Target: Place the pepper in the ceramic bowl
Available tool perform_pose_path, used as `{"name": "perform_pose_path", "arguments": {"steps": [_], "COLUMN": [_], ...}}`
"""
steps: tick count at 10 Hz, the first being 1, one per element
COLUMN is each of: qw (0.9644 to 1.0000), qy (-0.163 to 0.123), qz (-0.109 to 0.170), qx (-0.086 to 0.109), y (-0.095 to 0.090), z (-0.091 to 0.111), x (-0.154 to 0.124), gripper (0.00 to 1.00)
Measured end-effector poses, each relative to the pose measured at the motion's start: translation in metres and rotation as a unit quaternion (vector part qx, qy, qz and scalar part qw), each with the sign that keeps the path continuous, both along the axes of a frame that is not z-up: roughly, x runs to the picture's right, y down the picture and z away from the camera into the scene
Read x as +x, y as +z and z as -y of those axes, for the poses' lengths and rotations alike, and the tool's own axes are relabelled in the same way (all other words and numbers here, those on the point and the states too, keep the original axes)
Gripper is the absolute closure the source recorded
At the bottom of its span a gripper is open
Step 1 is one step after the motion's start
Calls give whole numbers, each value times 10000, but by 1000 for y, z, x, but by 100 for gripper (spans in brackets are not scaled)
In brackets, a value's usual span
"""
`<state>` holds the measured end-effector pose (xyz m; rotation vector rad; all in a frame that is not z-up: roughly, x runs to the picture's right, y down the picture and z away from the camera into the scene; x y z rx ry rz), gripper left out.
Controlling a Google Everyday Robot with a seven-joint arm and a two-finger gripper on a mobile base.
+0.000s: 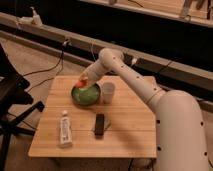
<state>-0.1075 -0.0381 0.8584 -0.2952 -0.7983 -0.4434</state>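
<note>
In the camera view, you have the end effector [83, 83] at the far-left rim of the ceramic bowl [86, 94], hanging just over the bowl's back edge on the end of the white arm [131, 75] that reaches in from the right. The pepper [81, 82] shows as a small orange-red spot with a yellowish part right at the end effector, above the bowl's rim rather than down inside it; you cannot tell from here whether the end effector is clamped on it or how wide it stands. The green bowl sits on the far-left part of the wooden desk [127, 127]. Just to the right of the bowl stands a small white cup [108, 93], close to it but apart. Nearer you on the desk lie a white tube [65, 129] toward the left and a dark flat rectangular object [100, 124] near the middle, well apart from the bowl. A dark chair [12, 100] stands off the desk's left side.
</note>
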Motion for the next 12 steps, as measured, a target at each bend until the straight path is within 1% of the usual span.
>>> {"name": "perform_pose_path", "arguments": {"steps": [1, 2, 5, 6, 7, 8, 9, 11, 12], "qw": [10000, 10000, 9998, 9998, 9998, 9998, 9998, 9997, 9997], "qy": [-16, -32, -2, 14, 46, 27, 14, 34, 27], "qz": [-20, -41, -134, -117, -118, -134, -138, -160, -150], "qx": [-12, -25, -131, -159, -131, -133, -137, -157, -166], "y": [3, 5, 16, 19, 22, 25, 23, 16, 17], "z": [1, 1, -2, -7, -11, -12, -7, -3, -7], "x": [-1, -2, 4, 3, 1, -2, -7, 6, 6], "gripper": [24, 20, 21, 28, 38, 49, 54, 55, 55]}}
